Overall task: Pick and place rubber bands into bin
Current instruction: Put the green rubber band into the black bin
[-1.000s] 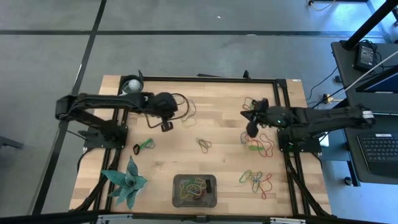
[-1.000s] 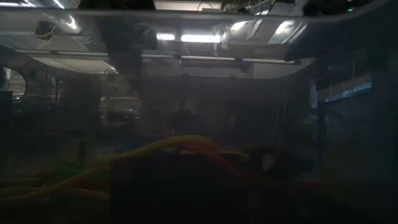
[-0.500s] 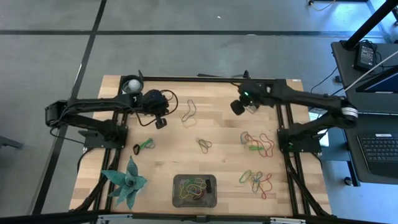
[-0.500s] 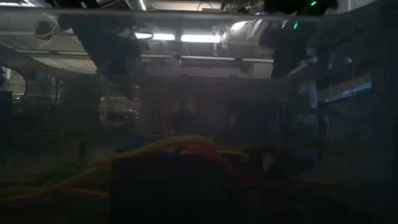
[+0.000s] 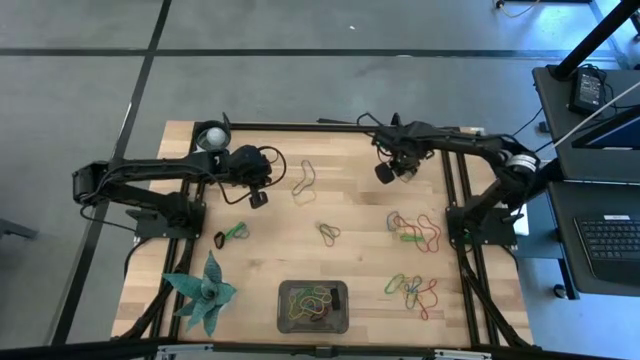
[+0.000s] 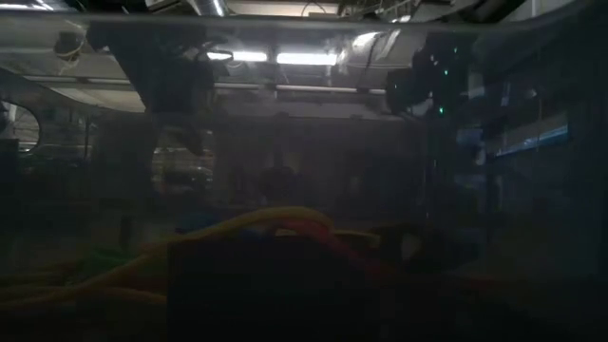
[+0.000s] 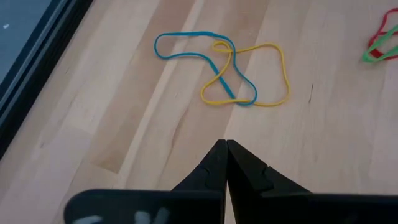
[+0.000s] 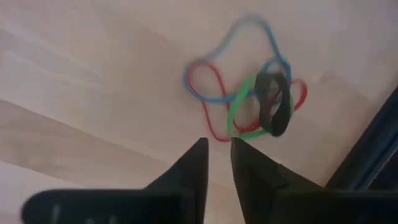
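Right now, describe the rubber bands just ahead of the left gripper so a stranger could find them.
On the wooden table, look near the far edge, just right of the left gripper. There lie two linked rubber bands, one blue and one yellow. No other cluster has just that pair.

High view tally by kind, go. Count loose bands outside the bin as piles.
Loose rubber band piles, as far as visible: 5
Bin, bands inside: 1
White ball: 1
Green plant: 1
Total: 8
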Action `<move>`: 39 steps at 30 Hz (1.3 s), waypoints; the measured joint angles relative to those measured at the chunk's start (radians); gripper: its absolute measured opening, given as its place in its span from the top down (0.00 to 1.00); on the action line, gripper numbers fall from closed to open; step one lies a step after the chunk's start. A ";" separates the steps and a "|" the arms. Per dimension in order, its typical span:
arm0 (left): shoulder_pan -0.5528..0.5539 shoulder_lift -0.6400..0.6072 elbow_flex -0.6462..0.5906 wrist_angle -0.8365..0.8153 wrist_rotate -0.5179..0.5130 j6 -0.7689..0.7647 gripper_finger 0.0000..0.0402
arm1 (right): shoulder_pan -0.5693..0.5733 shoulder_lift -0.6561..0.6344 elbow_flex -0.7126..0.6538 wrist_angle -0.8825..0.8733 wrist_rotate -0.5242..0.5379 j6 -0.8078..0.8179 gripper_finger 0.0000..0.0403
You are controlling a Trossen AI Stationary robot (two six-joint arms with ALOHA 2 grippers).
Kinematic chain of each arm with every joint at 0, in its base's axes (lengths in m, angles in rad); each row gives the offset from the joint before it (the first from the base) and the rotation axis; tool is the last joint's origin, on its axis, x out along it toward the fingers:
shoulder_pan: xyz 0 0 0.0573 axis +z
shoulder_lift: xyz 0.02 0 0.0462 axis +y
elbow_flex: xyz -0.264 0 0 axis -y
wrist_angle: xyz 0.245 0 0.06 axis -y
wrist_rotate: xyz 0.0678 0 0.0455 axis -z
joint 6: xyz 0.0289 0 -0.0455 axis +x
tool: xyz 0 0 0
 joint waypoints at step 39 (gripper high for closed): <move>-0.002 0.001 0.000 0.013 0.034 -0.082 1.00 | -0.094 -0.019 -0.268 0.349 0.003 -0.142 0.92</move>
